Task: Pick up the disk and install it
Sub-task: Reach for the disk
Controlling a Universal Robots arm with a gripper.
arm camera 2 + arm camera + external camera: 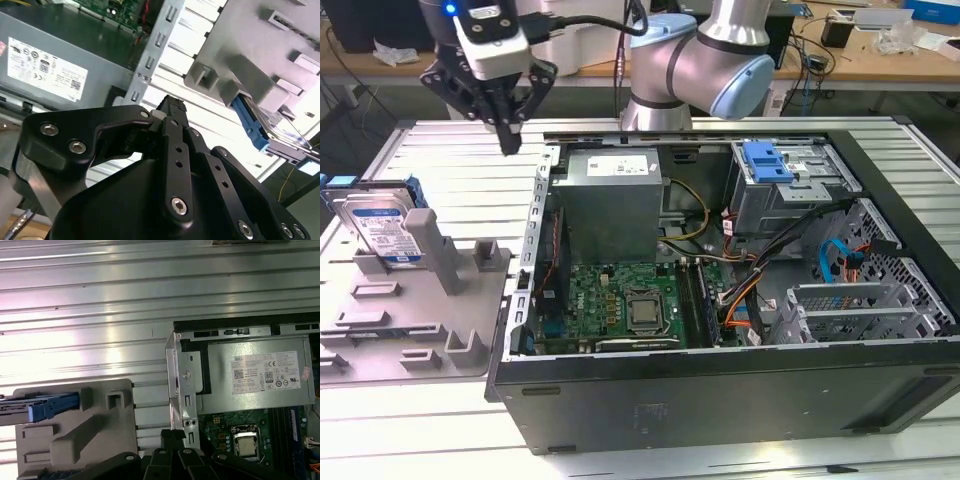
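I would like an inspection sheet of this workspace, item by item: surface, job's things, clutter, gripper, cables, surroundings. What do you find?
Surface: slatted metal table carrying a grey fixture and an open computer case.
Job's things: the disk stands on edge in the fixture, at the exterior view's left, not held.
Clutter: nothing seen on the table.
Gripper: the gripper is shut and empty. It hangs above the table between the fixture and the case, apart from the disk.
Cables: orange, blue and black wiring inside the case, and a black cable running to the wrist.
Surroundings: desks behind, with loose items on them.
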